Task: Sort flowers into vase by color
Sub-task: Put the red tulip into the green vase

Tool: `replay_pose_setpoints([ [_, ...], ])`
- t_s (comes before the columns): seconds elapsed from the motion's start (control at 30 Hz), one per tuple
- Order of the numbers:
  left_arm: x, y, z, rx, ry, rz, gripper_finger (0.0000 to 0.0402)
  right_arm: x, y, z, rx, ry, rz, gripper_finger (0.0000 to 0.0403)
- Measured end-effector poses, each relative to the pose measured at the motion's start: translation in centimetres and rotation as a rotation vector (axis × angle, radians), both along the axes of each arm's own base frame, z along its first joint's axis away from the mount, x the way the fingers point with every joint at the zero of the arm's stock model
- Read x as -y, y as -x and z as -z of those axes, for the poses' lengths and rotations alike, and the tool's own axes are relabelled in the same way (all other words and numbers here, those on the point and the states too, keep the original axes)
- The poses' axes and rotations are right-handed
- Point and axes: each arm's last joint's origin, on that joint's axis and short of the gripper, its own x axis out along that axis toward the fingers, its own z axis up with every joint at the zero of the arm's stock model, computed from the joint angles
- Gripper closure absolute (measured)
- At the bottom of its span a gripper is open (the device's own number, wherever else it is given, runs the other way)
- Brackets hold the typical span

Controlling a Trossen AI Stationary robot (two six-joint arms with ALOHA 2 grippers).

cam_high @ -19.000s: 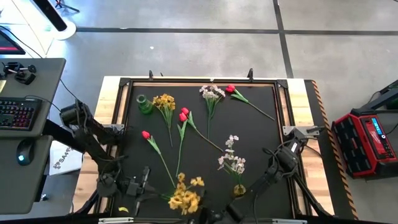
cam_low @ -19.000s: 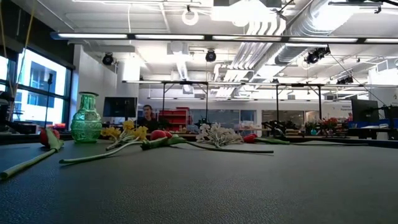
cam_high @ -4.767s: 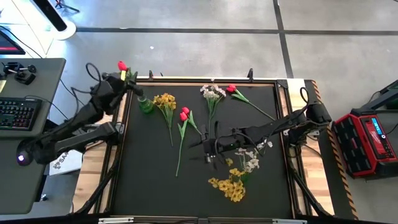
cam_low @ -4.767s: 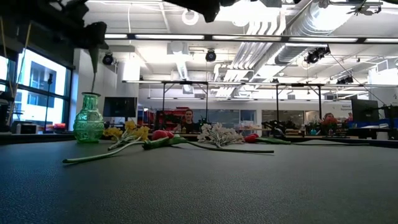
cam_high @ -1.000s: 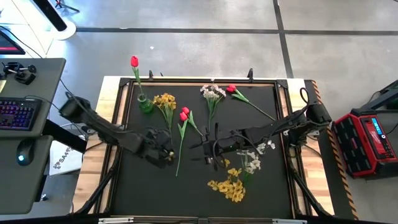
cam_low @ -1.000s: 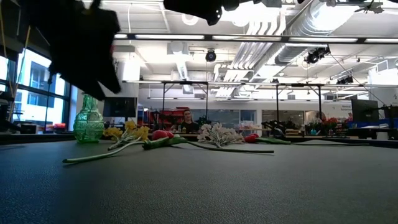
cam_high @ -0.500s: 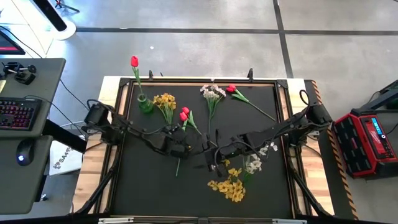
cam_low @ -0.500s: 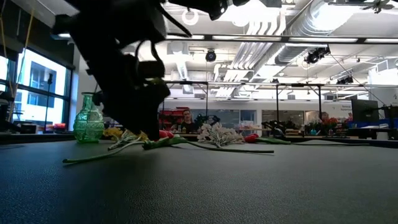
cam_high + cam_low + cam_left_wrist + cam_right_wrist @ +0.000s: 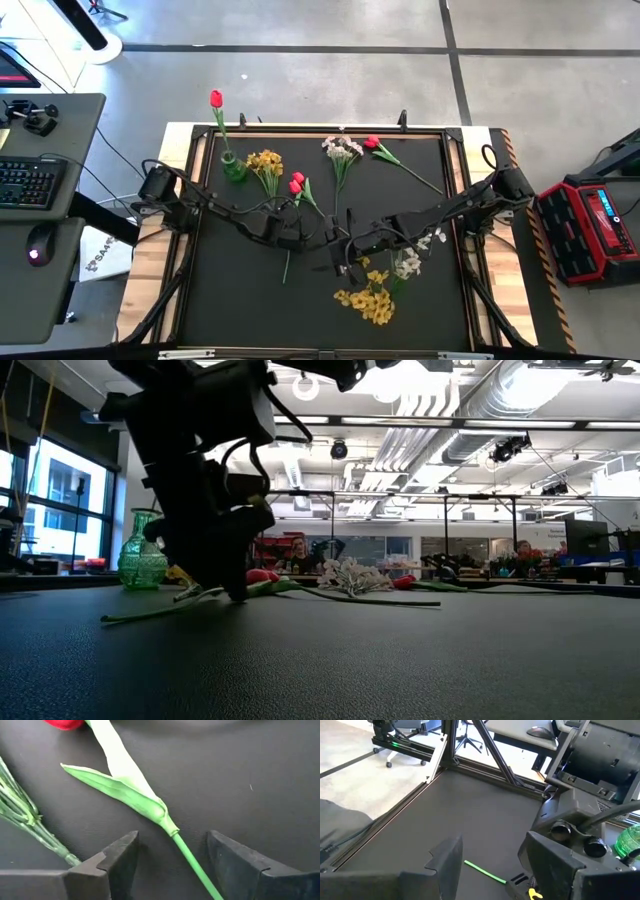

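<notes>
Left gripper (image 9: pixel 172 857) low on the tabletop (image 9: pixel 240 300), fingers (image 9: pixel 120 857) open around a red tulip (image 9: pixel 295 186) stem, gripping nothing, right gripper (image 9: pixel 490 865) fingers open, empty, mid-table

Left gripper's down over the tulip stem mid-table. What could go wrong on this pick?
1. The left gripper is open astride the tulip stem, close below the leaf; closing may pinch the leaf too.
2. The yellow spray's stems lie right beside one finger and could get dragged.
3. The right gripper hovers very near in the high view; lifting the long stem might brush it.
</notes>
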Motion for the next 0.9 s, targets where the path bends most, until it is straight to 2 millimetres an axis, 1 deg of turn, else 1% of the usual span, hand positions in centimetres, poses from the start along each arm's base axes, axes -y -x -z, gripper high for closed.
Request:
replay_pose_setpoints([
  [0.13,0.0,0.0,0.0,-0.003,0.026,0.002,0.021,-0.1,0.0,0.0,-0.001,-0.003,-0.001,0.0199],
  [0.27,-0.1,-0.1,0.0,-0.015,0.062,0.02,0.0252,-0.2,0.1,0.0,-0.006,-0.006,-0.004,0.0199],
  [0.37,0.0,-0.1,-0.1,-0.03,0.062,0.058,0.0295,-0.2,0.1,0.1,-0.009,-0.005,-0.004,0.0199],
  [0.53,0.1,0.0,0.0,-0.047,0.063,0.091,0.0382,-0.2,0.1,0.1,-0.017,-0.017,-0.002,0.0199],
  [0.57,0.1,0.0,0.0,-0.049,0.062,0.094,0.0391,-0.2,0.1,0.1,-0.017,-0.019,-0.001,0.0199],
  [0.73,0.1,0.1,-0.3,-0.054,0.056,0.113,0.0393,-0.2,0.1,0.1,-0.016,-0.014,-0.003,0.0199],
  [0.83,0.0,0.7,-1.1,-0.067,0.049,0.13,0.0399,-0.2,0.1,0.1,-0.016,-0.015,-0.002,0.0199],
  [0.9,0.1,1.0,-2.0,-0.051,0.021,0.136,0.0399,-0.2,0.1,0.1,-0.018,-0.014,-0.002,0.0199],
])
